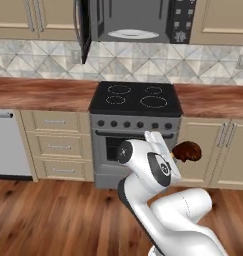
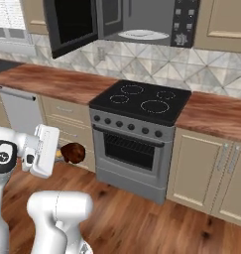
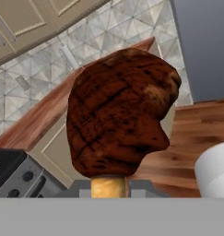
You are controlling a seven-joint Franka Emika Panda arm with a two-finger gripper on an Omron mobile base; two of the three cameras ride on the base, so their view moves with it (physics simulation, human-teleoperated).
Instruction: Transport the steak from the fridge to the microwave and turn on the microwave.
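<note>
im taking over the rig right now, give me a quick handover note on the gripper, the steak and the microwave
Gripper: shut on the steak, held low in front of the stove.
Microwave: above the stove, door swung open, white turntable plate bare.
Done: steak picked up and carried to the cooking area.
Left: lift the steak onto the turntable plate, let go, close the door, turn the microwave on.

No readable text, brand or number shows anywhere. The microwave (image 1: 138,20) has a button panel (image 2: 184,22) with small pale marks, too blurred to read; the stove (image 2: 142,101) knobs carry no legible markings.
</note>
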